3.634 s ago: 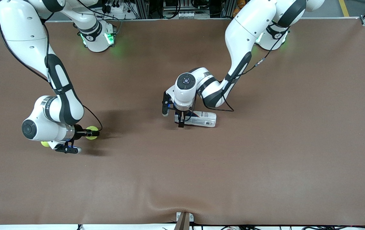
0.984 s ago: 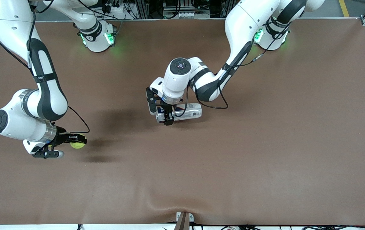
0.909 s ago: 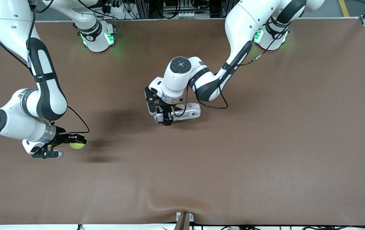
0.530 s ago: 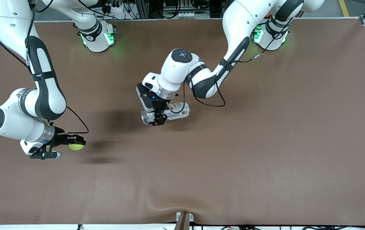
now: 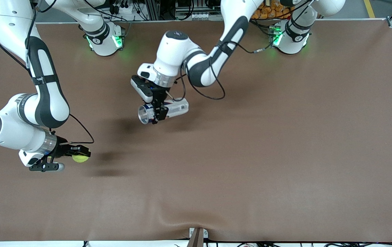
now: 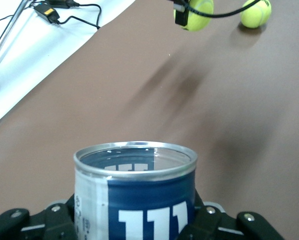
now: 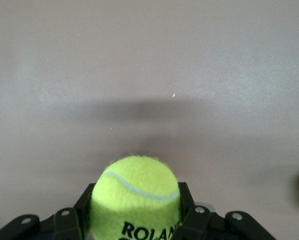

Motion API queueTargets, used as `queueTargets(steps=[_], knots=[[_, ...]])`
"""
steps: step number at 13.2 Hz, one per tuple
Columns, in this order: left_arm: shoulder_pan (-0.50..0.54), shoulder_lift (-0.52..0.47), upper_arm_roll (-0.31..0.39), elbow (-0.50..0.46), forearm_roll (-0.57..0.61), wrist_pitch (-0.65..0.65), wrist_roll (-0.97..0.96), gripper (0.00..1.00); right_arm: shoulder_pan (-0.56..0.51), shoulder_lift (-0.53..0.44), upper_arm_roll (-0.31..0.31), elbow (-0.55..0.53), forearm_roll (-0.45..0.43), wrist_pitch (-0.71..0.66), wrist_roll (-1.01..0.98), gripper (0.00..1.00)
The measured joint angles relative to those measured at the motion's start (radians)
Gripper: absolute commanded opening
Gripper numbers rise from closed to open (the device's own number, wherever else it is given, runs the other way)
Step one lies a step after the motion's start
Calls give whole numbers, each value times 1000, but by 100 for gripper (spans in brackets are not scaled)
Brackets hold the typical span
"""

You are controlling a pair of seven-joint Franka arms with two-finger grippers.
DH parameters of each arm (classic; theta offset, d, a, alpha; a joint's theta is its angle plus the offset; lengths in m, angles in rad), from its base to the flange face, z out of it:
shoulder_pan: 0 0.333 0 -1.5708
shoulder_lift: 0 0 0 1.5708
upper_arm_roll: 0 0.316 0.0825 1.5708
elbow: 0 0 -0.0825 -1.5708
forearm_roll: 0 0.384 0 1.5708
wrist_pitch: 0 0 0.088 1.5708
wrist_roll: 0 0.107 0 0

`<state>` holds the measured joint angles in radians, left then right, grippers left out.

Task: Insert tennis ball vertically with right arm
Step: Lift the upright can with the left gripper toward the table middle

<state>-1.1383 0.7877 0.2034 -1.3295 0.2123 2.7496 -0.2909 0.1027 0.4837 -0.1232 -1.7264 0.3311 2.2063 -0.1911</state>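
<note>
While the right gripper (image 5: pixel 79 154) hangs over the right arm's end of the brown tabletop (image 5: pixel 285 154) with its fingers clenched on the fuzzy yellow-green tennis ball (image 5: pixel 80 157), the left gripper (image 5: pixel 155 110) has changed most. A second ago it held the clear cylindrical ball can with the blue-and-white label (image 5: pixel 163 111) lower and closer to the tabletop's middle; now the can has been carried up and toward the right arm's end, fingers gripping it near the mouth. That suggests the can is being brought to meet the ball, though it is not yet stood up. Its long axis slants clearly upward toward the mouth end, the open metal-rimmed mouth (image 5: pixel 143 114) pointing toward the right arm and the front camera, the closed end toward the left arm's base. In the left wrist view the mouth faces the held ball, well apart. A second yellow-green tennis ball (image 6: pixel 256 13) rests on the tabletop near the right gripper.
</note>
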Motion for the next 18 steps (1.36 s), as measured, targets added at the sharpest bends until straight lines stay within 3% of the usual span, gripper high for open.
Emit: queueTargets(steps=[4, 11, 18], knots=[[-147, 6, 165, -7, 1, -1, -171, 75, 0, -2, 0, 12, 0, 0, -11, 36], [-339, 51, 386, -12, 33, -3, -447, 74, 0, -2, 0, 26, 0, 0, -27, 36], [-369, 68, 419, -18, 399, -57, -937, 74, 0, -2, 0, 33, 0, 6, -43, 36]])
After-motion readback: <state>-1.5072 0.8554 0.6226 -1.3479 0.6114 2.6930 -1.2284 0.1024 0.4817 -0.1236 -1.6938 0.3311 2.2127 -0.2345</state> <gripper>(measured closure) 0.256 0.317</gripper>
